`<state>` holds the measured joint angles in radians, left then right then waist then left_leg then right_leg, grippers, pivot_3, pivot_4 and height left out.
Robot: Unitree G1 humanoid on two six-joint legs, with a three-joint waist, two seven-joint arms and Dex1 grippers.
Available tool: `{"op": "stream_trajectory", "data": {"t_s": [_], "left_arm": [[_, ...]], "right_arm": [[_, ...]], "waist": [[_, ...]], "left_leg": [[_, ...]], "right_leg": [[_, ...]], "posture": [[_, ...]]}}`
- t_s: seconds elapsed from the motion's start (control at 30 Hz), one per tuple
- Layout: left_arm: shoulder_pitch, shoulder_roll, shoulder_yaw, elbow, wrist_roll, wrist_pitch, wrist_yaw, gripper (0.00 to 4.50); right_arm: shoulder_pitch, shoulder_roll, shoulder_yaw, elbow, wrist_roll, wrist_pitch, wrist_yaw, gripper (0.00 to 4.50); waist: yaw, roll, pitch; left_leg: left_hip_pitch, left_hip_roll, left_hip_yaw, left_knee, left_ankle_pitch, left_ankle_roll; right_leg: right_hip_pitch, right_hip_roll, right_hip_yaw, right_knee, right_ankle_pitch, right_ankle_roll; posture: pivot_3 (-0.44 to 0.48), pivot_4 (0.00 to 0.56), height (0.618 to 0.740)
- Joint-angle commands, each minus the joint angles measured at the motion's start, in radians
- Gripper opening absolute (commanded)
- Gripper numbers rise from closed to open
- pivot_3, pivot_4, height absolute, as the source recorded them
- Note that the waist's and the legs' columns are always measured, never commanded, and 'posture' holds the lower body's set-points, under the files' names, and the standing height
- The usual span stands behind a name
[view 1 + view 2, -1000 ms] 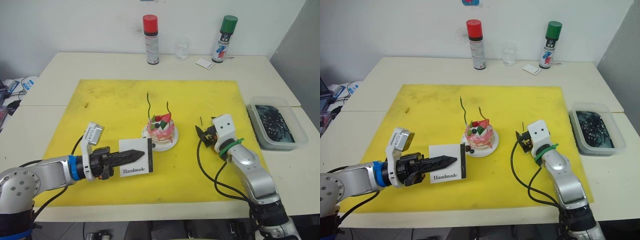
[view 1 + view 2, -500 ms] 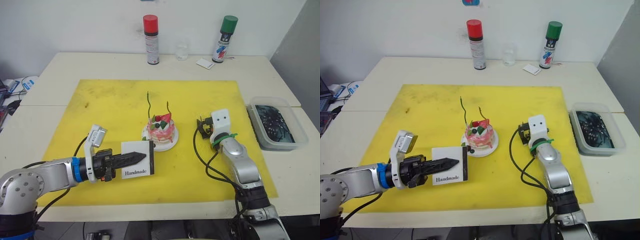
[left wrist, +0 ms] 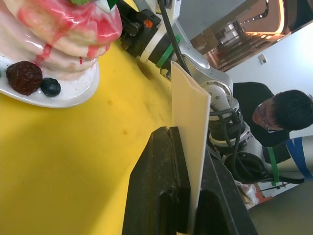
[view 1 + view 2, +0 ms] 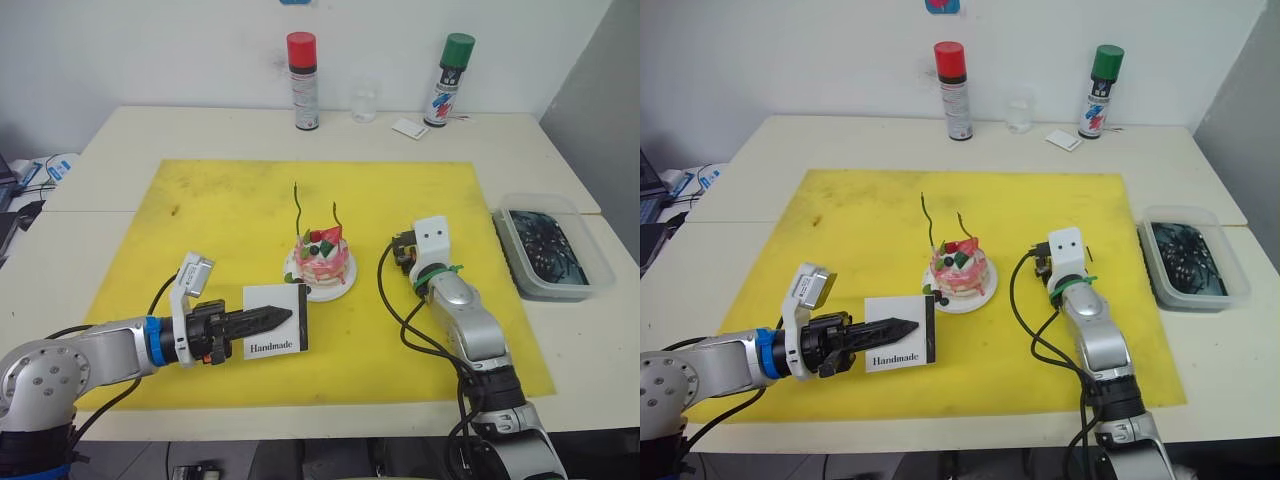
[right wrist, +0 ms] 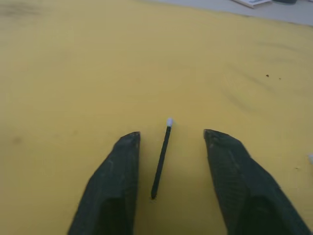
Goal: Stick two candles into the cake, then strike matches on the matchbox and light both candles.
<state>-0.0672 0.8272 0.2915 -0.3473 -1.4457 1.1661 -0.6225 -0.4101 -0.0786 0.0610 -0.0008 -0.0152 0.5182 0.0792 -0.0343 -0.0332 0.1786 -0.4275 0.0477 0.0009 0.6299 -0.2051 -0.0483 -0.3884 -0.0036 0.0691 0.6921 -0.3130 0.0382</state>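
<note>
The small round pink-and-white cake (image 4: 324, 258) sits on its little white plate in the middle of the big yellow mat (image 4: 220, 210). Two thin wavy candles (image 4: 297, 208) stand in the cake. Just left of the cake, the left fingers (image 3: 171, 161) pinch the flat white "Handmade" matchbox (image 4: 275, 318), held on its edge. Right of the cake, the right fingers (image 5: 117, 166) are half open around one short dark match (image 5: 162, 157) lying on the mat.

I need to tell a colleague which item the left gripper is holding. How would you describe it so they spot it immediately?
Above the yellow mat, just in front of the cake, the left gripper clamps the matchbox. It is a flat white card-like box printed "Handmade" in black, with a black strip along one edge.
</note>
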Motion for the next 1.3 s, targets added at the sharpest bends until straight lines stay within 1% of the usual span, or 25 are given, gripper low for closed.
{"op": "stream_trajectory", "data": {"t_s": [0.03,0.1,0.27,0.43,0.53,0.57,0.67,0.73,0.8,0.83,0.9,1.07,1.27,1.3], "left_arm": [[0.005,-0.004,0.006,-0.028,-0.003,-0.014,-0.007,0.00],[0.011,-0.005,0.005,-0.030,0.001,-0.015,-0.006,0.00],[0.022,-0.003,0.006,-0.028,0.013,-0.016,-0.011,0.00],[0.021,-0.007,0.007,-0.028,0.014,-0.016,-0.003,0.00],[0.021,-0.008,0.009,-0.027,0.011,-0.015,-0.001,0.00],[0.020,-0.008,0.009,-0.026,0.011,-0.014,-0.001,0.00],[0.014,-0.007,0.005,-0.022,0.008,-0.010,-0.002,0.00],[0.009,-0.007,0.001,-0.019,0.009,-0.008,-0.003,0.00],[-0.003,-0.008,-0.006,-0.015,0.007,-0.005,-0.002,0.00],[-0.010,-0.007,-0.009,-0.011,0.007,-0.004,-0.004,0.00],[-0.018,-0.005,-0.015,-0.008,0.007,0.000,-0.005,0.00],[-0.034,0.001,-0.022,-0.001,0.008,0.009,-0.007,0.00],[-0.038,0.003,-0.024,-0.004,0.010,0.012,-0.006,0.00],[-0.036,0.003,-0.023,-0.006,0.010,0.012,-0.006,0.00]], "right_arm": [[0.011,0.018,-0.022,-0.013,0.013,0.032,-0.019,0.74],[0.011,0.030,-0.034,-0.013,0.019,0.033,-0.025,0.07],[0.008,0.040,-0.054,-0.017,0.032,0.012,-0.027,0.07],[0.031,0.039,-0.069,-0.159,0.096,0.088,0.012,0.07],[0.058,0.010,-0.062,-0.281,0.134,0.182,0.052,0.07],[0.067,-0.001,-0.060,-0.322,0.147,0.214,0.066,0.07],[0.145,-0.122,-0.014,-0.515,0.197,0.323,0.175,0.07],[0.185,-0.179,0.014,-0.574,0.210,0.342,0.215,0.07],[0.273,-0.246,0.050,-0.613,0.196,0.282,0.256,0.07],[0.307,-0.265,0.065,-0.619,0.187,0.250,0.267,0.07],[0.350,-0.270,0.082,-0.611,0.179,0.199,0.266,0.07],[0.363,-0.225,0.131,-0.543,0.176,0.071,0.278,0.07],[0.356,-0.199,0.153,-0.433,0.162,0.011,0.282,0.07],[0.358,-0.198,0.153,-0.420,0.160,0.000,0.284,0.23]], "waist": [[0.000,-0.001,0.000],[0.000,-0.001,-0.001],[0.000,-0.001,-0.001],[0.001,-0.001,-0.001],[0.001,0.000,0.000],[0.001,-0.001,0.000],[0.002,-0.001,0.000],[0.002,-0.001,0.000],[0.002,-0.001,0.000],[0.002,-0.001,0.000],[0.002,-0.001,0.000],[-0.008,-0.001,0.000],[-0.006,-0.001,-0.001],[-0.005,-0.001,-0.001]], "left_leg": [[0.000,0.000,0.000,0.000,0.000,0.000],[0.001,0.000,0.000,0.000,0.000,0.000],[0.001,0.000,0.000,0.000,0.000,0.000],[0.001,0.000,0.000,0.000,0.000,0.000],[0.001,0.000,0.000,0.000,0.000,0.000],[0.001,0.000,0.000,0.000,0.000,0.000],[0.001,0.000,0.000,-0.001,0.000,0.000],[0.001,0.000,0.000,-0.001,0.000,0.000],[0.001,0.000,0.000,0.000,0.000,0.000],[0.001,0.000,0.000,0.000,0.000,0.000],[0.001,0.000,0.001,0.000,0.000,0.000],[0.002,0.000,0.001,0.000,0.001,-0.001],[0.002,0.000,0.001,0.000,0.001,-0.002],[0.002,0.000,0.001,0.000,0.001,-0.002]], "right_leg": [[0.000,0.000,0.000,0.000,0.000,0.000],[0.000,0.000,0.000,0.001,0.000,0.000],[0.000,0.000,0.000,0.002,0.000,0.000],[0.000,0.000,0.000,0.002,0.000,0.000],[-0.001,0.000,0.000,0.002,0.000,0.000],[-0.001,0.000,0.000,0.002,0.000,-0.001],[-0.001,0.000,0.000,0.002,0.000,-0.001],[0.000,0.000,0.000,0.001,-0.001,-0.001],[0.000,0.000,0.000,0.001,-0.001,-0.001],[0.000,0.000,0.000,0.001,-0.001,-0.001],[0.000,0.000,0.000,0.001,-0.001,-0.001],[0.000,0.001,0.002,0.001,-0.001,-0.001],[0.000,0.001,0.002,0.001,-0.001,-0.001],[0.000,0.001,0.002,0.001,-0.001,-0.001]], "posture": [[0.000,0.150,0.740],[0.000,0.150,0.740],[0.000,0.150,0.740],[0.000,0.150,0.740],[0.000,0.150,0.740],[0.000,0.150,0.740],[0.000,0.150,0.740],[0.000,0.150,0.740],[0.000,0.150,0.740],[0.000,0.150,0.740],[0.000,0.150,0.740],[0.000,0.150,0.740],[0.000,0.150,0.740],[0.000,0.150,0.740]]}}
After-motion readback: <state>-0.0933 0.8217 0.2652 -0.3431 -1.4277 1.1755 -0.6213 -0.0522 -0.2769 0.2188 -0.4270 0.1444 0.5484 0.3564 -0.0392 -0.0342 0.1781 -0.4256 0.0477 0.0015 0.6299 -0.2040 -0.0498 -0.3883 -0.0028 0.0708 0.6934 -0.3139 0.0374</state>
